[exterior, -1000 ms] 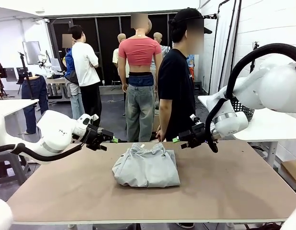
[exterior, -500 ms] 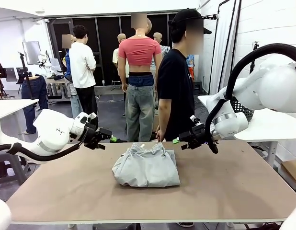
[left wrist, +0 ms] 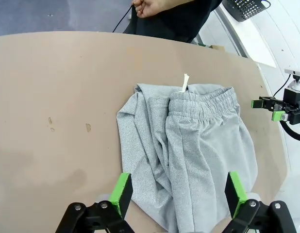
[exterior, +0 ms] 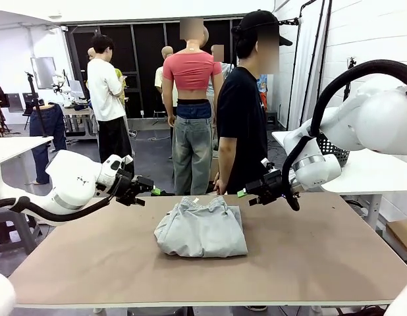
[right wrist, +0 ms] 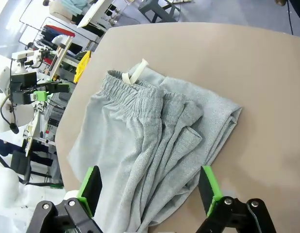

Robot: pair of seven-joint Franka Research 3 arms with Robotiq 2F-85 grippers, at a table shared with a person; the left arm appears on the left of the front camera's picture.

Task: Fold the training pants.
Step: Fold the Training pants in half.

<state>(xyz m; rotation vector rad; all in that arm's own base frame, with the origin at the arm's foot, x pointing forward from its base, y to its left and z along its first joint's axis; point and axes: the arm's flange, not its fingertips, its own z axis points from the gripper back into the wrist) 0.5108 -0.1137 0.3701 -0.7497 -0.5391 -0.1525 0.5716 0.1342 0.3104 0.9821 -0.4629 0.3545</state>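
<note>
Training pants (exterior: 201, 228) light grey, pale drawstring (left wrist: 185, 82); table (exterior: 322, 257) tan.

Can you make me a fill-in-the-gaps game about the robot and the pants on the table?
1. The grey pants lie on the table in a ____ bundle.
2. The left gripper and the right gripper both have their jaws ____.
3. The grippers' pads are coloured ____.
4. The white drawstring pokes out next to the elastic ____.

Missing words: folded; open; green; waistband
</note>
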